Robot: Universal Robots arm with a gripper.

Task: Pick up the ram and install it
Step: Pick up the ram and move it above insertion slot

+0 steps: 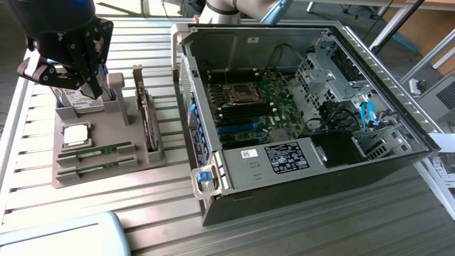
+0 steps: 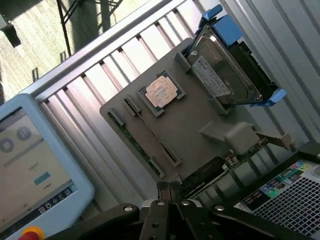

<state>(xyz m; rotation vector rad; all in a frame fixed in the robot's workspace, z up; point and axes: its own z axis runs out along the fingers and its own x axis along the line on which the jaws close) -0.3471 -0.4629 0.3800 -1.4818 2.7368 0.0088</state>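
Reading the exterior view as a clock face, the teach pendant (image 1: 64,234) lay closest to the camera, at about seven o'clock. Just beyond it stood the grey holder (image 1: 106,184), and in its nearest slots sat the ram (image 1: 99,151), two thin green sticks on edge, one behind the other, untouched. In the wrist view the ram (image 2: 137,147) lay well ahead of the gripper (image 2: 169,186), whose claw was pinched fully together with nothing in it.

By its look, such a stick would be light and stiff, but thin and easily damaged. Its flat faces carry small chips and would give smooth, narrow purchase. The soundest hold seemed to be across the thickness, near mid-length on the upper long edge that stood proud of the slot. That would keep it from tipping or twisting. A closed claw could not straddle it as things stood.

Farther back on the holder was the processor chip (image 1: 76,136). Past that was the hard drive (image 1: 82,100), with the gripper (image 1: 91,92) hanging over it at about ten o'clock, at twelve o'clock from the ram and well apart from it. Off at three o'clock the computer case (image 1: 235,205) lay open, its motherboard (image 1: 259,106) exposed.
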